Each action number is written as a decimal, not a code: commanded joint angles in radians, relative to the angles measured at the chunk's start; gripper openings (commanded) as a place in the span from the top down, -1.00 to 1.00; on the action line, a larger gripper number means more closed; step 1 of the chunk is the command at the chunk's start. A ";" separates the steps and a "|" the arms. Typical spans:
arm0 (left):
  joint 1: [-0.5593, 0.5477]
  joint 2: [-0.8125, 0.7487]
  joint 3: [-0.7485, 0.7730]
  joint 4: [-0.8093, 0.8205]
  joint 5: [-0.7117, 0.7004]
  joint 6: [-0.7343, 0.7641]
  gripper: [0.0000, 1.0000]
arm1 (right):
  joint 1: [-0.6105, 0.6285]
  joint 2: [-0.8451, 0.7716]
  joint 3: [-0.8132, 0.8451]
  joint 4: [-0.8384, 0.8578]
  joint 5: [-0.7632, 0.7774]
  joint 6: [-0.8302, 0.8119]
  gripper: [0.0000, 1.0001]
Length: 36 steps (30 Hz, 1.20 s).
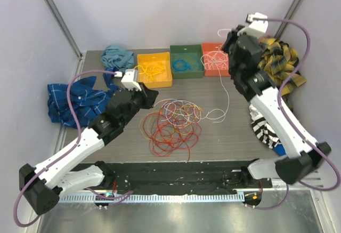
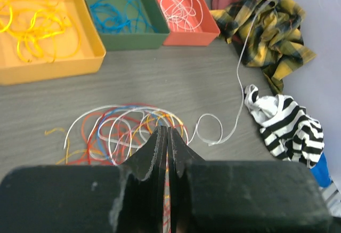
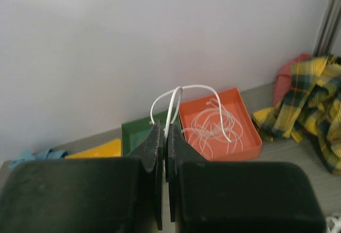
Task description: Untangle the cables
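A tangle of red, orange, yellow and white cables lies in the middle of the table; it also shows in the left wrist view. My left gripper is shut and empty just left of and above the tangle, its fingertips by the tangle's back left edge. My right gripper is raised above the orange bin and shut on a white cable. That cable hangs down to a loop on the table, right of the tangle.
A yellow bin holds yellow cables, a green bin blue ones, and the orange bin white ones. A blue plaid cloth lies left, a teal cloth back left, and yellow plaid and striped cloths right.
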 commanded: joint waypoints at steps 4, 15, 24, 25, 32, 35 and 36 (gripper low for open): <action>-0.001 -0.195 -0.133 -0.093 -0.040 -0.049 0.87 | -0.078 0.269 0.483 0.154 -0.004 -0.087 0.99; -0.001 -0.211 -0.233 -0.105 -0.004 -0.070 0.87 | -0.177 0.682 0.974 0.346 -0.081 -0.142 0.99; -0.001 -0.105 -0.218 -0.049 0.015 -0.047 0.87 | -0.258 0.840 0.712 0.398 0.000 -0.078 0.99; -0.001 -0.098 -0.215 -0.050 0.024 -0.047 0.87 | -0.264 0.849 0.692 0.398 0.003 -0.064 0.99; -0.001 -0.061 -0.221 -0.032 0.033 -0.056 0.86 | -0.281 0.901 0.552 0.346 -0.064 0.014 0.98; -0.001 -0.042 -0.210 -0.033 0.047 -0.064 0.86 | -0.283 0.938 0.525 0.302 -0.078 0.056 0.99; -0.001 -0.042 -0.205 -0.036 0.049 -0.066 0.86 | -0.286 0.955 0.520 0.289 -0.090 0.065 0.99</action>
